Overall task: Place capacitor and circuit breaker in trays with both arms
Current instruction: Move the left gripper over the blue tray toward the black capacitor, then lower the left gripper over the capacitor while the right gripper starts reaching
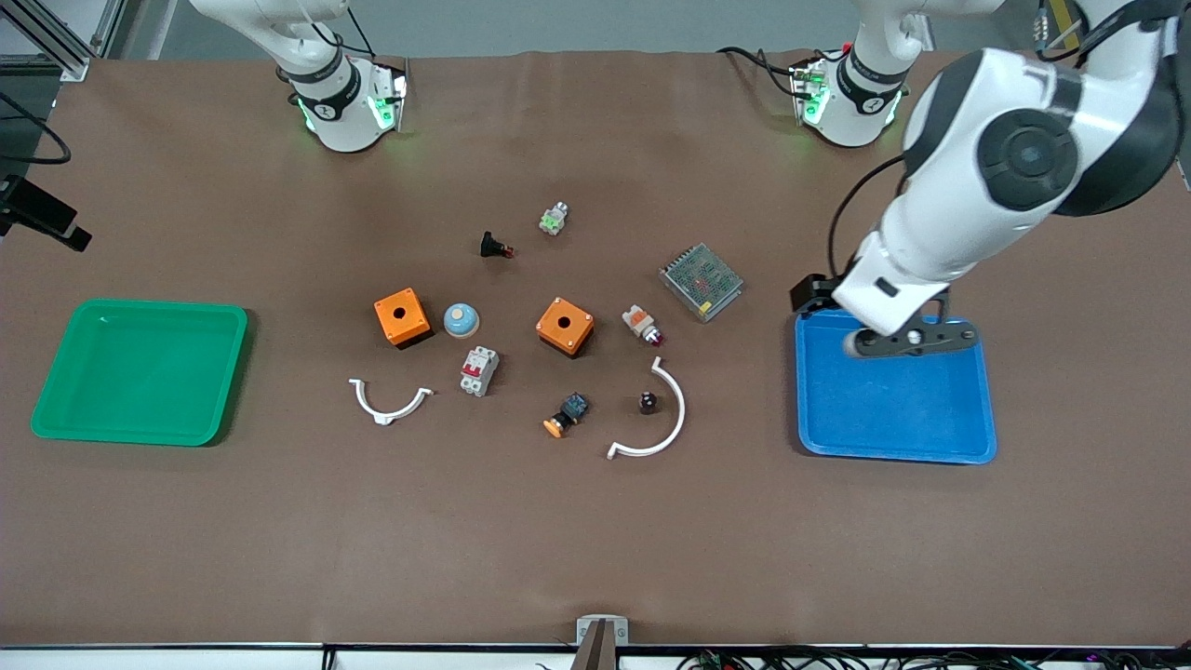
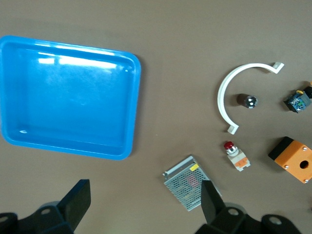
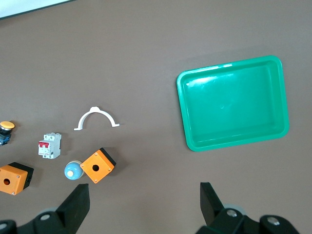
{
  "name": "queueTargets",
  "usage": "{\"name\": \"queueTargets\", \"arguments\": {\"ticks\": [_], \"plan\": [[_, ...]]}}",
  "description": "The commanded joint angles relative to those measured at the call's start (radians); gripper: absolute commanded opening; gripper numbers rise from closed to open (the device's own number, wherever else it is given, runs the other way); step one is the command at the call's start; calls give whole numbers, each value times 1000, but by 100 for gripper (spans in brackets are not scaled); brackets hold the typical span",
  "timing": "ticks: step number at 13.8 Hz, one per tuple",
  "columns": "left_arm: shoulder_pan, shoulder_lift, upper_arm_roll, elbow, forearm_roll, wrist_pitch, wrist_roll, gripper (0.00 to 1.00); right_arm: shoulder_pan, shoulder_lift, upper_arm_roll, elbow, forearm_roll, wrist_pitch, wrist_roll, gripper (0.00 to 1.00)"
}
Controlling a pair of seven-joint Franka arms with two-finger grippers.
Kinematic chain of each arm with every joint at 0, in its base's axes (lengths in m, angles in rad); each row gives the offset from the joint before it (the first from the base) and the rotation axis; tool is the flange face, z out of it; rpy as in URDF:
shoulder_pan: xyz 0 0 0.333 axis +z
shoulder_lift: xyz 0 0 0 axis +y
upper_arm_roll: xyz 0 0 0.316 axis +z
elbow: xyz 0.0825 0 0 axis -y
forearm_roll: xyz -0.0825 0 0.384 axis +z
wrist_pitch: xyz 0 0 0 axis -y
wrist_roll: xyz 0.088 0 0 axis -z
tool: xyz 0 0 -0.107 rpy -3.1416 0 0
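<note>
You are looking at a robotics laboratory workcell. The desk is covered by one brown mat, and two white jointed arms are bolted along its edge, their bases lit by green status lights. Cables run along the desk edge nearest the front camera, and aluminium framing stands at one corner. Electrical parts are laid out as test pieces: a circuit breaker, orange push-button boxes, a mesh-cased power supply. A green tray and a blue tray serve as sorting bins.
</note>
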Motion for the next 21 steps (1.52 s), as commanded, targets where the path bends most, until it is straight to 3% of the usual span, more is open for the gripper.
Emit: {"name": "queueTargets", "arguments": {"ticks": [1,11,21], "plan": [[-33,42,1,4,-4,46,-41,100,-18,11,13,24,-12,-14,-7,100],[-149,274,1,-24,-1,413,-267,99,-14,15,13,19,-15,-16,-10,100],[-218,395,15,44,3,516,-356,99,-1,18,14,17,-16,-16,-5,100]]}}
